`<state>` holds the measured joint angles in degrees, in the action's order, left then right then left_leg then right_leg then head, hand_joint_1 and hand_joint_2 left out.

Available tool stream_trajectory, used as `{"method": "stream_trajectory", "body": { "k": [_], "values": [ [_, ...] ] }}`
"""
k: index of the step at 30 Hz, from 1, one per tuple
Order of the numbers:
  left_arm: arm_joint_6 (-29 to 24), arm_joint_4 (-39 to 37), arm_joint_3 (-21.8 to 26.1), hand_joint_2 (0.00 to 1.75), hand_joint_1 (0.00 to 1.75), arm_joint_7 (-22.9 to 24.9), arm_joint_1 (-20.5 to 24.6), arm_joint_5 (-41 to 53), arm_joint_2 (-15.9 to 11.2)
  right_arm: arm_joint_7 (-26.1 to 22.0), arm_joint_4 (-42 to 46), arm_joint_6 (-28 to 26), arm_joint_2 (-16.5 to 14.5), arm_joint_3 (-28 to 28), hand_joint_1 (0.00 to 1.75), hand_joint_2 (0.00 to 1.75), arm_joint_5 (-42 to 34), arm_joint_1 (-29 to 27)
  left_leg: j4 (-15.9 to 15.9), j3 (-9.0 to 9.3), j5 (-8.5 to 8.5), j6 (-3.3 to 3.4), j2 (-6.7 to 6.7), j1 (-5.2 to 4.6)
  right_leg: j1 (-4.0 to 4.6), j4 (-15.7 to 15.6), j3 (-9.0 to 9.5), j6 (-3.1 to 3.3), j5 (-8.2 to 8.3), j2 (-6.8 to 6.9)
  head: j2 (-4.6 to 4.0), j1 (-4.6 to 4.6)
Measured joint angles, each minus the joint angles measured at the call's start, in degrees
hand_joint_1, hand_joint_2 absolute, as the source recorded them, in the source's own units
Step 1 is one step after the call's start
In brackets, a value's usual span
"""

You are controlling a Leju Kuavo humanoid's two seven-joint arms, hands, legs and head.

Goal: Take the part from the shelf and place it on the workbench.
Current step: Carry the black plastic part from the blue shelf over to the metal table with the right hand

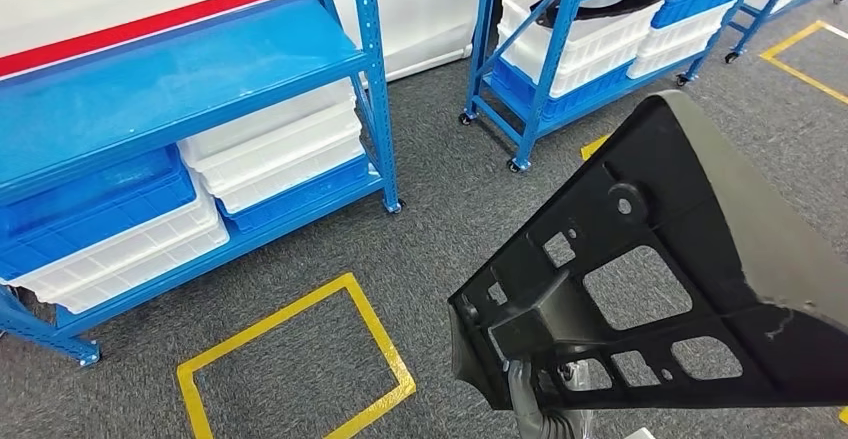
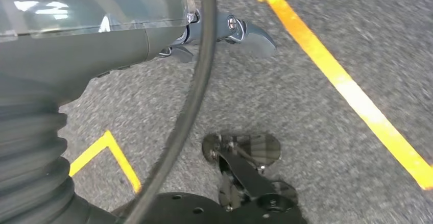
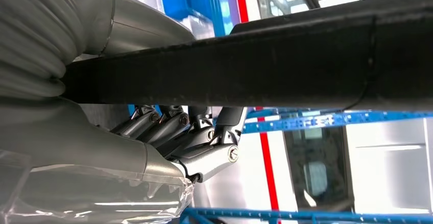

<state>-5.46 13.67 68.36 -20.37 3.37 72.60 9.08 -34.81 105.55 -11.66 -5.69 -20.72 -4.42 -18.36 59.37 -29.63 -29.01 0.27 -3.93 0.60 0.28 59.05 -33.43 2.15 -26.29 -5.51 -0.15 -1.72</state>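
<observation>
The head view looks steeply down from high on the robot onto grey carpet [image 1: 430, 229] and blue shelving [image 1: 180, 89]. The left wrist view points down at the same carpet [image 2: 306, 132], close behind the left hand [image 2: 219, 32]. The right wrist view (turned sideways) sits tight behind the right hand [image 3: 184, 137], facing the shelving [image 3: 327, 119].

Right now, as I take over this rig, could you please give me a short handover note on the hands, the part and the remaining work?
Right hand: grips the black plastic part, fingers curled under its edge, carried in front of the body.
Left hand: holds nothing, hangs over the grey carpet floor near yellow tape lines.
Done: the part is off the shelf; the blue shelves with white and blue bins stand ahead.
Left: find the workbench, carry the part there and set it down.
</observation>
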Motion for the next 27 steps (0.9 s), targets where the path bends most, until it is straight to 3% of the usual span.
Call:
{"method": "stream_trajectory", "body": {
  "k": [1, 3, 5, 7, 9, 10, 11, 13, 15, 16, 18, 19, 21, 22, 24, 25, 26, 27],
  "values": [
    [0.0, 0.0, 0.0, 1.75, 0.0, 0.0, 0.0, 0.0, 0.0, 0.0, 0.0, 0.0, 0.0, 0.0, 1.75, 1.75, 0.0, 0.0, -1.0, 0.37, 0.02, 0.09, -0.42, -0.06, -0.11, 0.1, -0.3, -0.33, 0.18, -0.61, 0.0, 0.0],
    [0.0, 0.0, 0.0, 1.75, 0.0, 0.1, 0.1, 0.0, 0.0, 0.0, 0.0, 0.0, 0.0, 0.0, 1.75, 1.75, 0.0, -0.2, -1.6, 0.52, 0.29, 0.25, 0.67, -0.02, -0.35, 0.1, -0.83, -1.08, 0.52, -1.51, 0.0, -0.01],
    [0.0, 0.0, 0.0, 1.75, 0.0, 0.0, 0.1, 0.1, 0.1, 0.0, 0.1, 0.0, 0.0, 0.1, 1.75, 1.75, 0.0, -0.3, -2.4, 0.67, 0.88, 0.71, 2.1, 0.25, -0.2, 1.7, -1.77, -1.69, -0.67, 0.5, 0.0, 0.0],
    [0.0, 0.0, 0.0, 1.75, 0.0, 0.0, 0.0, 0.1, 0.2, 0.0, 0.2, 0.0, 0.0, 0.1, 1.75, 1.75, 0.0, -0.3, -2.7, 0.69, 1.13, 1.05, 3.72, 0.28, -0.23, 7.5, -4.51, -2.21, -4.12, 3.74, 0.0, 0.02],
    [0.0, 0.0, 0.0, 1.75, 0.0, 0.0, -0.1, 0.1, 0.1, 0.0, 0.1, 0.0, 0.0, 0.1, 1.75, 1.75, 0.0, -0.3, -2.7, 0.57, 1.1, 1.13, 5.43, 0.17, -0.76, 14.1, -7.64, -2.77, -6.86, 4.88, 0.0, 0.01],
    [0.0, 0.0, 0.0, 1.75, 0.0, 0.0, -0.1, 0.1, 0.1, 0.0, 0.1, 0.0, 0.0, 0.1, 1.75, 1.75, 0.0, -0.4, -2.7, 0.55, 1.06, 1.08, 6.26, 0.15, -1.06, 15.3, -8.1, -3.04, -6.82, 5.09, 0.0, 0.01],
    [0.0, 0.0, 0.0, 1.75, 0.0, 0.0, 0.0, 0.1, 0.1, 0.0, 0.1, 0.0, 0.0, 0.1, 1.75, 1.75, 0.0, -0.4, -2.6, 0.57, 1.0, 0.98, 7.05, 0.16, -1.33, 14.3, -7.41, -3.27, -5.75, 5.38, 0.0, 0.01],
    [0.0, 0.0, 0.0, 1.75, 0.0, 0.0, 0.1, 0.1, 0.1, 0.0, 0.1, 0.0, 0.0, 0.1, 1.75, 1.75, 0.0, -0.4, -2.5, 0.77, 0.71, 0.54, 8.36, 0.18, -1.65, 7.0, -3.3, -3.48, -2.42, 7.17, 0.0, 0.01],
    [0.0, 0.1, 0.0, 1.75, 0.0, 0.0, 0.2, 0.1, 0.1, 0.0, 0.1, 0.0, 0.0, 0.1, 1.75, 1.75, 0.0, -0.3, -2.2, 0.93, 0.3, -0.12, 9.39, -0.07, -1.35, 1.1, -0.1, -3.0, -0.85, 9.23, 0.0, 0.0],
    [0.0, 0.1, 0.0, 1.75, 0.0, 0.0, 0.2, 0.2, 0.1, 0.0, 0.1, 0.0, 0.0, 0.1, 1.75, 1.75, 0.0, -0.3, -2.1, 1.04, 0.15, -0.42, 9.88, -0.21, -1.13, 0.1, 0.33, -2.63, -0.91, 9.68, 0.0, 0.0],
    [0.1, 0.1, 0.0, 1.75, 0.0, 0.1, 0.3, 0.2, 0.1, 0.1, 0.2, 0.0, 0.0, 0.2, 1.75, 1.75, 0.0, -0.4, -2.3, 1.37, 0.04, -0.98, 10.86, -0.23, -0.85, 0.0, 0.15, -1.84, -0.79, 8.51, 0.0, 0.0],
    [0.1, 0.1, 0.0, 1.75, 0.0, 0.1, 0.4, 0.2, 0.1, 0.1, 0.2, 0.0, 0.0, 0.3, 1.75, 1.75, 0.0, -0.5, -2.0, 1.43, -0.31, -1.29, 10.57, -0.09, -0.9, -0.2, 0.1, -1.45, -0.63, 7.95, 0.0, 0.0],
    [0.1, 0.1, 0.0, 1.75, 0.0, 0.1, 0.5, 0.3, 0.1, 0.1, 0.2, 0.0, -0.1, 0.3, 1.75, 1.75, 0.1, -0.5, 1.1, 0.24, -2.77, -1.74, 7.92, 0.17, -1.1, -0.5, 0.0, -0.62, -0.24, 6.78, 0.0, -0.01],
    [0.1, 0.1, 0.0, 1.75, 0.0, 0.1, 0.4, 0.3, 0.1, 0.1, 0.2, 0.0, -0.1, 0.3, 1.75, 1.75, 0.1, -0.5, 4.5, -1.21, -4.79, -1.82, 6.14, 0.25, -1.11, -0.6, -0.09, -0.33, -0.11, 6.2, 0.0, -0.01],
    [0.1, 0.1, 0.0, 1.75, 0.0, 0.1, 0.1, 0.3, 0.1, 0.1, 0.2, 0.0, -0.2, 0.4, 1.75, 1.75, 0.1, -0.5, 12.2, -4.75, -8.19, -1.75, 4.56, 0.24, -0.94, -0.5, -0.34, -0.01, 0.02, 4.76, 0.0, -0.01],
    [0.1, 0.1, 0.0, 1.75, 0.0, 0.1, 0.0, 0.3, 0.1, 0.1, 0.2, 0.0, -0.2, 0.4, 1.75, 1.75, 0.1, -0.5, 14.3, -5.82, -8.52, -1.68, 4.39, 0.23, -0.84, -0.5, -0.42, 0.04, 0.06, 3.95, 0.0, -0.01],
    [0.1, 0.1, 0.0, 1.75, 0.0, 0.1, -0.1, 0.3, 0.1, 0.1, 0.2, 0.0, -0.2, 0.5, 1.75, 1.75, 0.1, -0.5, 14.3, -5.93, -7.66, -1.56, 4.29, 0.21, -0.78, -0.4, -0.46, 0.07, 0.08, 3.11, 0.0, -0.01],
    [0.1, 0.1, 0.0, 1.75, 0.0, 0.1, -0.1, 0.3, 0.1, 0.1, 0.2, 0.0, -0.2, 0.5, 1.75, 1.75, 0.1, -0.5, 12.0, -4.99, -5.79, -1.4, 4.04, 0.21, -0.76, -0.2, -0.45, 0.07, 0.09, 2.29, 0.0, -0.01]
  ]
}}
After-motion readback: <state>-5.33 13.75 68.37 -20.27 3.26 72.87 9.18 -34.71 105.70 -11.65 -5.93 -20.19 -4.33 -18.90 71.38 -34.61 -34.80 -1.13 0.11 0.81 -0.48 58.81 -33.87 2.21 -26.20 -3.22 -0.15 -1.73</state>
